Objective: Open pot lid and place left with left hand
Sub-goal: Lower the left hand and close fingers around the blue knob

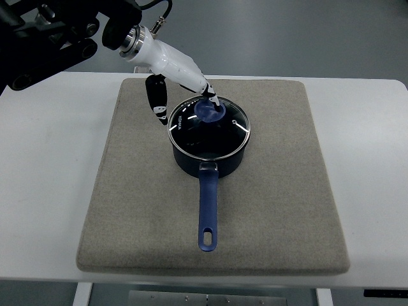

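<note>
A dark blue saucepan [208,155] stands on a grey felt-like rectangular mat [127,210], a little toward the far side of the mat's middle, with its round glass lid [220,137] still seated on the rim. The pot's long blue handle [208,210] points straight toward the near edge and stops short of the mat's near border. The left hand [205,97], white with black finger segments, reaches in from the far left and comes down over the blue knob [208,113] at the lid's centre; one fingertip is over the knob's right part, while the thumb [157,99] hangs apart to the left, just beyond the lid's rim. The fingers are not closed around the knob. The mat covers most of the white counter [48,166], leaving a wide bare strip of counter on the left and another on the right. To the left of the pot, the mat itself is open from the far edge to the near edge. The right side of the mat is equally open.
</note>
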